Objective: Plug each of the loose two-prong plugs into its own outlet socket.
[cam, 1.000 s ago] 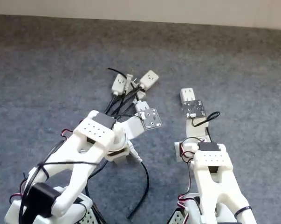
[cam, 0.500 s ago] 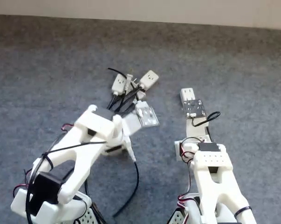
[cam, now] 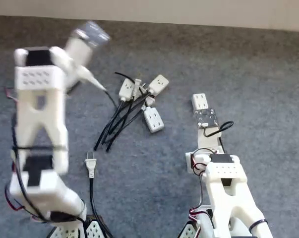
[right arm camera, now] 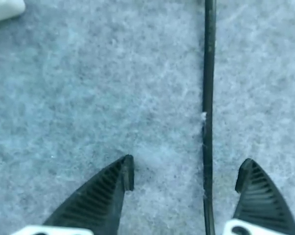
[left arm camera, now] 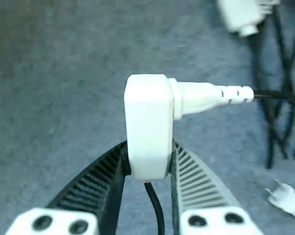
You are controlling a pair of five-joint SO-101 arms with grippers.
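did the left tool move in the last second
Yes. The left tool, shut on a white socket, swung from beside the socket cluster toward the far left of the carpet.

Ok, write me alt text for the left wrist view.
The left gripper clamps a white outlet block between its black ribbed fingers, and the block's black cord runs off to one side. Grey carpet lies beneath, with another white outlet and a bundle of black cords farther off.

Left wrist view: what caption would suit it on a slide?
Jaws clamped on a white outlet socket, black cord trailing over grey carpet.
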